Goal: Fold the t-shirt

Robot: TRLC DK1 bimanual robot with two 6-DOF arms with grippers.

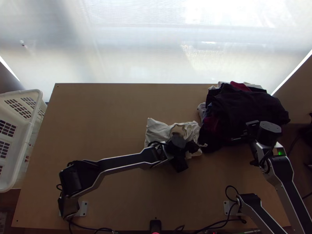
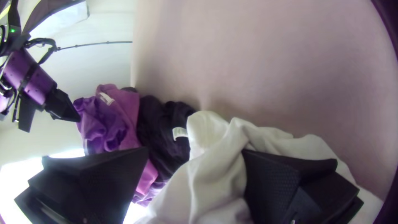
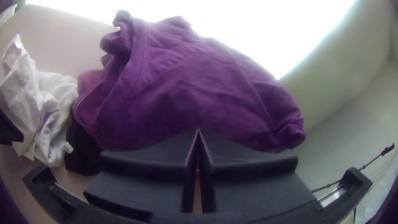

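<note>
A white t-shirt lies bunched near the middle of the table, left of a clothes pile. Over its near part is my left gripper. In the left wrist view my left gripper stands open, with bunched folds of the white shirt between and below its fingers. My right gripper is above the near side of the pile; in the right wrist view my right gripper is shut with its fingertips together, in front of dark purple cloth. The white shirt is bunched there too.
A pile of dark, purple and red clothes covers the table's far right corner and touches the white shirt. A white plastic basket stands beyond the table's left edge. Bare wood spreads across the table's left half.
</note>
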